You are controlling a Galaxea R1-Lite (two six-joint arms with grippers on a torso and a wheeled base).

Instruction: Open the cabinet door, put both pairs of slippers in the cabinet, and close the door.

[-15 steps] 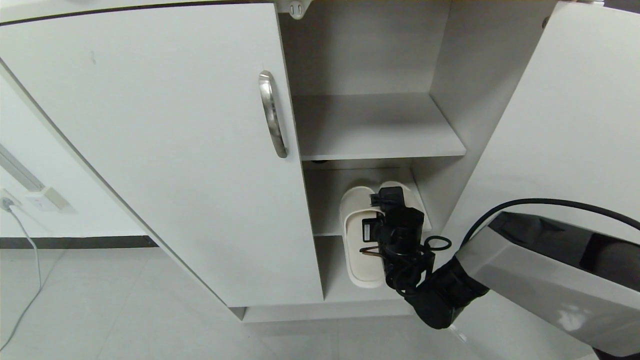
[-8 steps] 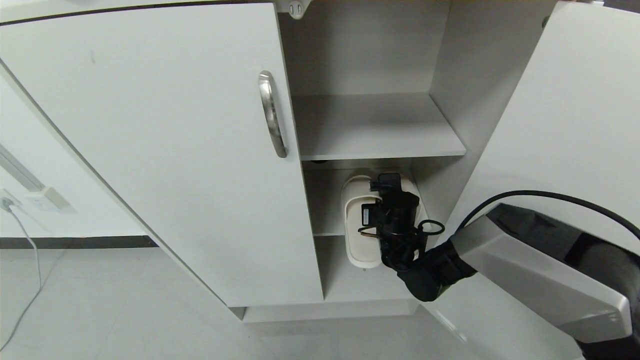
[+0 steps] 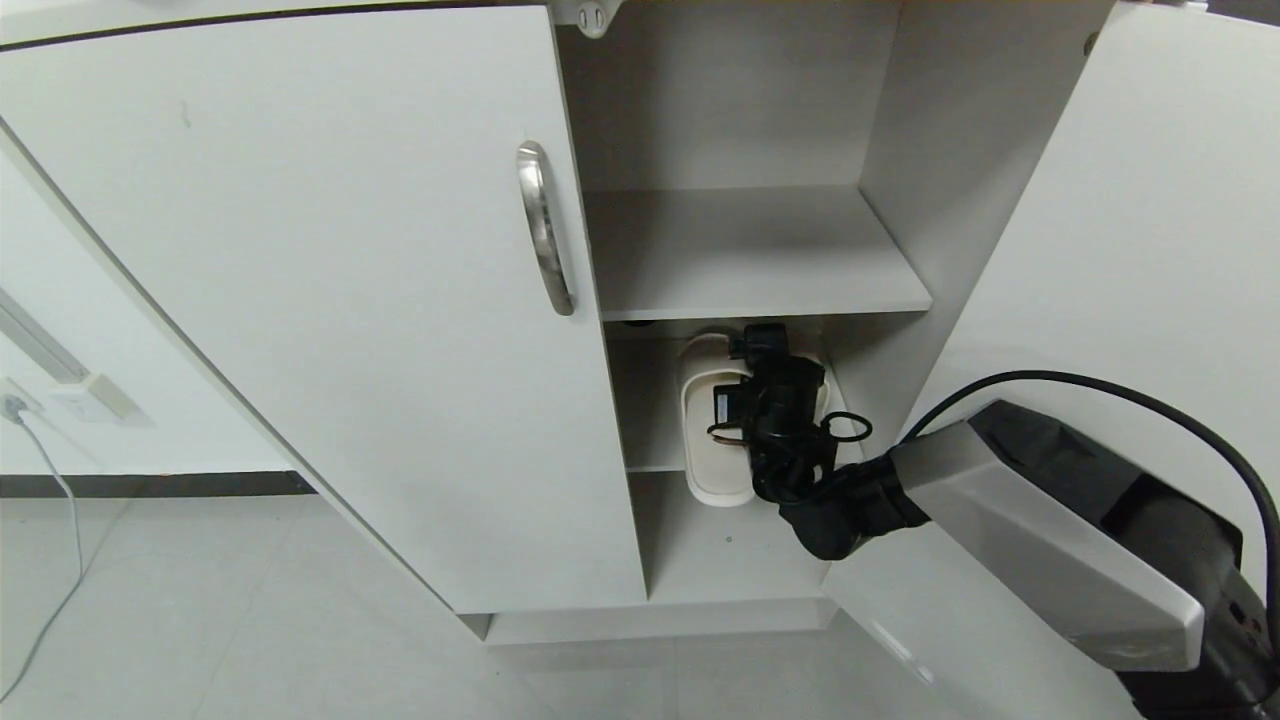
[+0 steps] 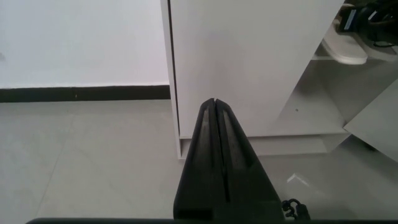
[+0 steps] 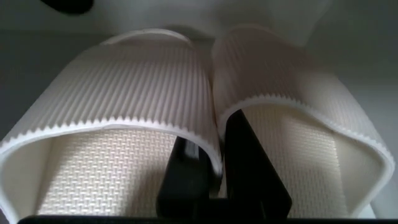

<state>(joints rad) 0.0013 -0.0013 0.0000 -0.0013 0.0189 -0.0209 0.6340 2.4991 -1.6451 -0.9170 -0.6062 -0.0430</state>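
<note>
A pair of cream slippers (image 3: 712, 440) lies side by side, toes pointing into the white cabinet (image 3: 750, 250), on its middle shelf (image 3: 648, 430). The heels hang past that shelf's front edge. My right gripper (image 3: 752, 400) is shut on the slippers (image 5: 143, 99), pinching the two inner walls together between its black fingers (image 5: 249, 162). The left gripper (image 4: 213, 109) hangs shut and empty above the floor, in front of the closed left door (image 4: 249, 56). The slippers' heels (image 4: 345, 48) show at the edge of the left wrist view.
The right door (image 3: 1100, 250) stands swung open beside my right arm. The left door (image 3: 300, 300) is closed and has a metal handle (image 3: 545, 230). The upper shelf (image 3: 750, 250) and bottom shelf (image 3: 700, 550) are bare. A wall socket (image 3: 85, 398) and cable (image 3: 60, 500) are at far left.
My right arm has pushed forward into the cabinet, carrying the slippers deeper onto the middle shelf. The left arm's motion cannot be judged.
</note>
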